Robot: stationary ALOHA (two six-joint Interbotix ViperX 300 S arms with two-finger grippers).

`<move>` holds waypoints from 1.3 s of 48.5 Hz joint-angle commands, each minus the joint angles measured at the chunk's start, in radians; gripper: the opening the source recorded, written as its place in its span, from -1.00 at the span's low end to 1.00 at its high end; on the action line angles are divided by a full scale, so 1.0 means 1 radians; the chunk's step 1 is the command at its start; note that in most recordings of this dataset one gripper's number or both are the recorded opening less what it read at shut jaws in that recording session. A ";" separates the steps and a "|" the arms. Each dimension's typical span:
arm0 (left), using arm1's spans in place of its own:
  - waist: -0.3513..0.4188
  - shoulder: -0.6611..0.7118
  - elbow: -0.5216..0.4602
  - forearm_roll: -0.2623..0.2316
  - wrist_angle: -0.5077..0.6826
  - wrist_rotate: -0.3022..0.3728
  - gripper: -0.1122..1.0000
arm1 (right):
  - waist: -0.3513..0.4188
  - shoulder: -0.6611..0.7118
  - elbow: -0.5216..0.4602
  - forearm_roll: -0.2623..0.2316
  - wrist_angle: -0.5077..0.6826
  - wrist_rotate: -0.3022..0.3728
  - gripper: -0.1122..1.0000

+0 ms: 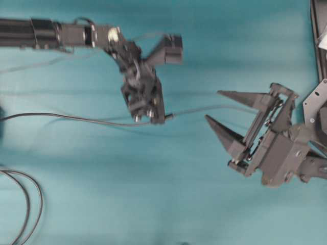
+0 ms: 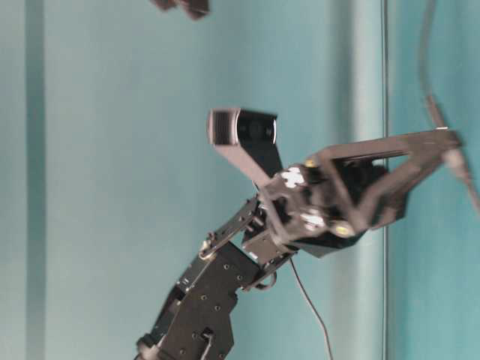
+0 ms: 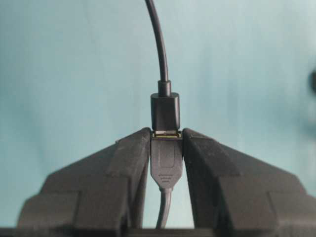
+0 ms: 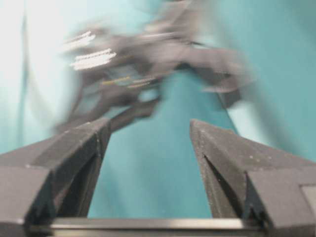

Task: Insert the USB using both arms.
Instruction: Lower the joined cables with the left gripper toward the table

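**Plug already seated, right gripper apart**

Now, from the overhead view, the black left lattice-framed gripper (image 1: 162, 118) is clenched on the joint of two thin black cables, one going to the left edge (image 1: 61, 118) and one paler going to the right (image 1: 214, 108). The black right gripper with two pointed triangular fingers (image 1: 214, 106) stands well apart to the right, spread wide and holding nothing. Two thicker looped black cords (image 1: 28, 204) lie at the lower left on the teal table cover (image 1: 153, 204).

At table level, mainly the left gripper shows, with its small boxy camera (image 2: 241, 127) above it; the fingertips reach the cable at the right edge, but the connector is too small to read there.

What the others hide, the left wrist view gives: the fingers (image 3: 133, 153) grasp the black USB plug (image 3: 166, 163), and only a thin strip of its metal tip shows under the all-black blunt socket (image 3: 165, 111). I judge the insertion is nearly or fully done.

Lastly, the right wrist view shows released fingers (image 4: 79, 143) and a blurred left arm beyond. Next move calls probably for a final push or letting go
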 commanded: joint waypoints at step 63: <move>-0.163 -0.091 0.031 0.535 -0.331 -0.442 0.46 | 0.003 -0.051 -0.015 0.011 0.055 0.043 0.51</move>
